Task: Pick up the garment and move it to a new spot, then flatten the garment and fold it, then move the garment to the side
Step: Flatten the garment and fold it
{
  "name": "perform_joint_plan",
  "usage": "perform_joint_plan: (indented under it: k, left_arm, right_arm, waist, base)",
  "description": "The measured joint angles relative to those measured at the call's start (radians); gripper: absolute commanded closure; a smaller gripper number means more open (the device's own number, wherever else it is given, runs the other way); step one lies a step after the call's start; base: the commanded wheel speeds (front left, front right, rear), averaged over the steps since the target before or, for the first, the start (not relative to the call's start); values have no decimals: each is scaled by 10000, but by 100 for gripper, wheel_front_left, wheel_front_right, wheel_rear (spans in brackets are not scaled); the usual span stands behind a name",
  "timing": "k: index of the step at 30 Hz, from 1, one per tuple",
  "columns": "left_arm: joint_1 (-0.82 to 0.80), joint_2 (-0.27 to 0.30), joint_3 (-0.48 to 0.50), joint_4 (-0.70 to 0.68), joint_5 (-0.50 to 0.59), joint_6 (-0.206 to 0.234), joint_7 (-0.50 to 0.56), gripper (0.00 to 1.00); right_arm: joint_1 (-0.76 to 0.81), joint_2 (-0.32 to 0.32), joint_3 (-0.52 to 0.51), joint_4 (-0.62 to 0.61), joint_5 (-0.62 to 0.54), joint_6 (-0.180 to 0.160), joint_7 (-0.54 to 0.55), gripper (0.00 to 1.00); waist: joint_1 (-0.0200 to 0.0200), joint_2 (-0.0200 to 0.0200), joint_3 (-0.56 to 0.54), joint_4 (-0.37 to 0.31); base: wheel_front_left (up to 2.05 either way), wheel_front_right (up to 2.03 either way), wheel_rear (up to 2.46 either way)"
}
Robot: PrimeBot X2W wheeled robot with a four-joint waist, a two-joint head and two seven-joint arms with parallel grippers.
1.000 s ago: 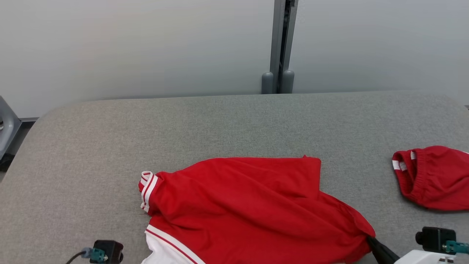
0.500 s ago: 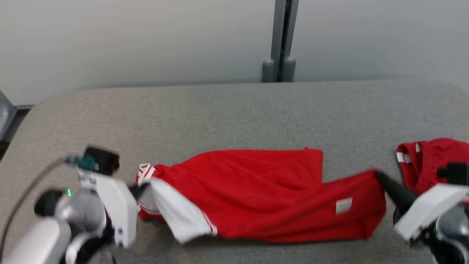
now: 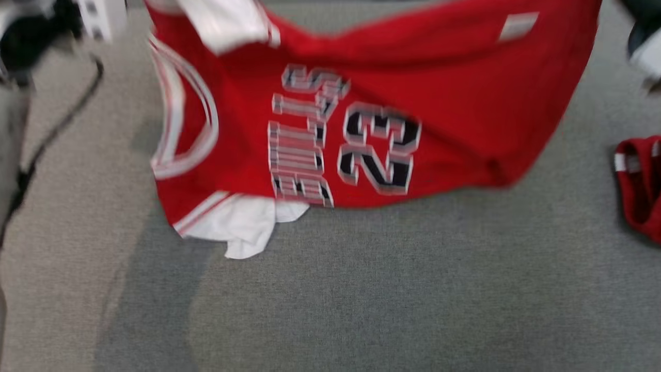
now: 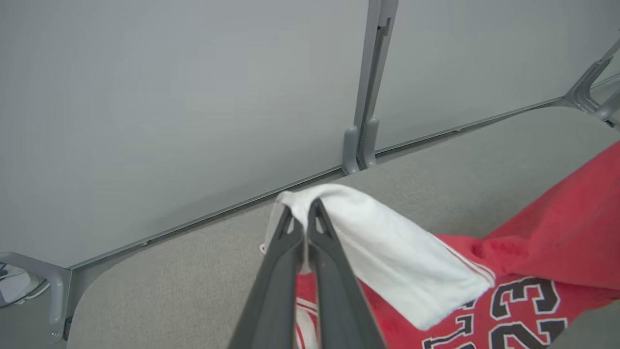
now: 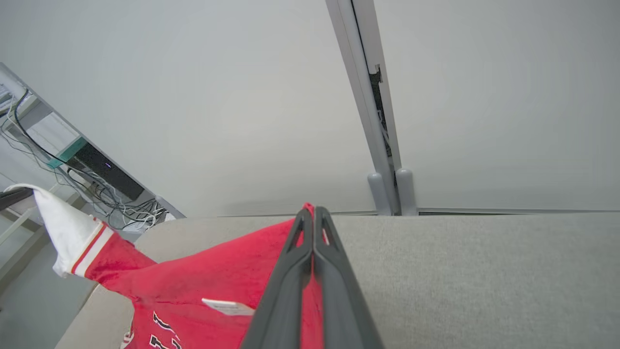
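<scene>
Jersey (image 3: 361,103) hangs above the worktop (image 3: 361,289), stretched between both grippers. Left gripper (image 4: 304,213) has its fingers closed on white trim. Right gripper (image 5: 312,215) has its fingers closed on a red edge. Recommend lowering it level and taut, hem first, clear of the second red garment (image 3: 640,186) on the worktop.

Grey felt table (image 3: 361,289) meets pale wall panels (image 4: 169,97).

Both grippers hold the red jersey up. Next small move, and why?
Probably lower both arms together until the bottom edge of the red basketball jersey meets the grey fabric table. The left gripper pinches a white corner, the right gripper a red edge, and the jersey hangs spread between them, so it looks ready to lay flat.
</scene>
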Motion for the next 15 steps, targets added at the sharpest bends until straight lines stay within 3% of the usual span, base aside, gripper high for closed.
perform_joint_plan:
  k: [4,8,15]
  left_arm:
    - [-2301,-407,-134,1331,276,-192,-481,100]
    - [-4203,-441,-255,2617,725,-272,-1156,100]
    - [-6321,-692,-433,4654,1216,-316,-2803,100]
  right_arm:
    - [-2417,-211,512,562,-261,0,-426,100]
    - [-4684,-222,803,1371,-326,2,-1452,100]
    - [-6936,-261,1383,2913,-499,2,-3095,100]
  waist:
    - [0,-1,898,-23]
    - [1,0,1606,-102]
    - [1,0,1944,-341]
  base:
    - [0,0,0]
    - [0,0,0]
    - [0,0,0]
